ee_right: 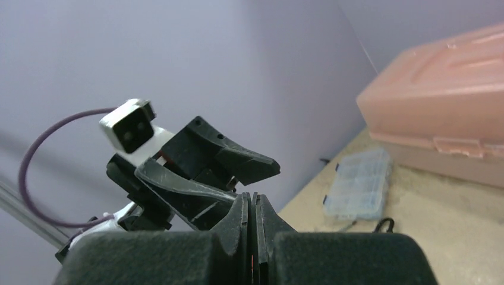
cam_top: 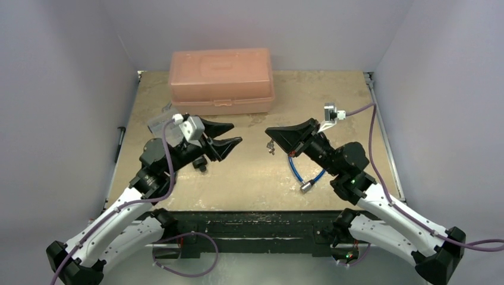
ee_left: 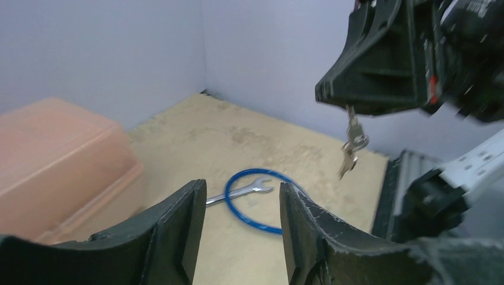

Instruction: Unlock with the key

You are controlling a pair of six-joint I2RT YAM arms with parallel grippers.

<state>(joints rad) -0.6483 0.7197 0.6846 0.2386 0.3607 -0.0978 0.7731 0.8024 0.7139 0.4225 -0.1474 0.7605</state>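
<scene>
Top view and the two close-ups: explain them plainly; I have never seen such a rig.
Two robot arms stand at the near edge of the table, each ending in a two-finger gripper. The top view looks down from above and behind; the others come from a camera on each wrist. The left gripper is open and empty. The right gripper is shut on a bunch of silver keys, which hangs from it. On the table lie a pink plastic box, a blue ring with a wrench across it, and a clear case.
</scene>
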